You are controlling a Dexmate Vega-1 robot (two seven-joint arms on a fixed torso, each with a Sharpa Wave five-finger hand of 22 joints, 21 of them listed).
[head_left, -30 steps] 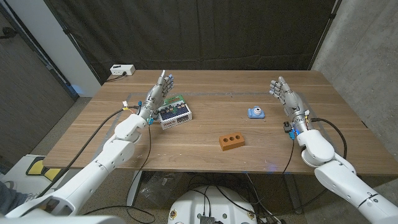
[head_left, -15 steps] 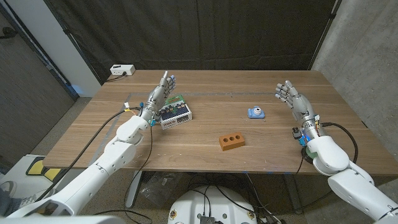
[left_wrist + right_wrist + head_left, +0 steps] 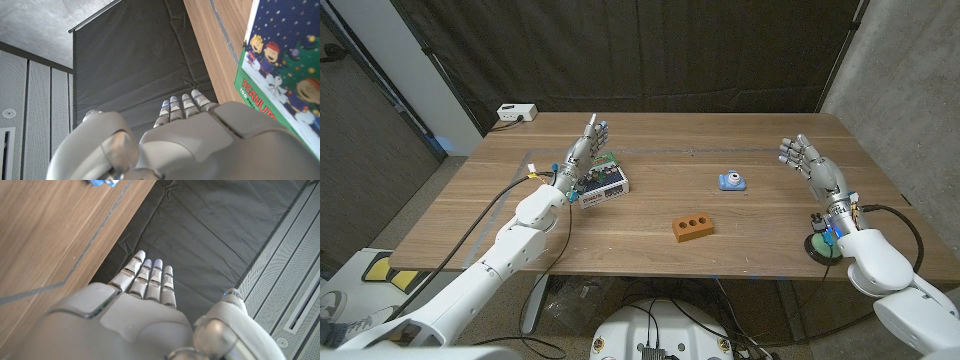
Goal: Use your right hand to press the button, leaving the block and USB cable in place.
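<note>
A round green button on a black base sits at the table's front right edge, just beside my right wrist and partly hidden by it. My right hand is raised above the table's right side, fingers apart and holding nothing; it also shows as my right hand. An orange block with three holes lies near the front middle. A small blue object, seemingly the coiled USB cable, lies behind it and shows again as a blue object. My left hand stands open beside a picture box.
The Peanuts puzzle box lies left of centre, close by my left hand, and is the printed box in the left wrist view. A white power box sits at the back left corner. Dark curtain hangs behind the table.
My right arm has swung right and back toward the front right edge, uncovering the green button by its wrist. My left hand has shifted slightly right, nearer the box.
</note>
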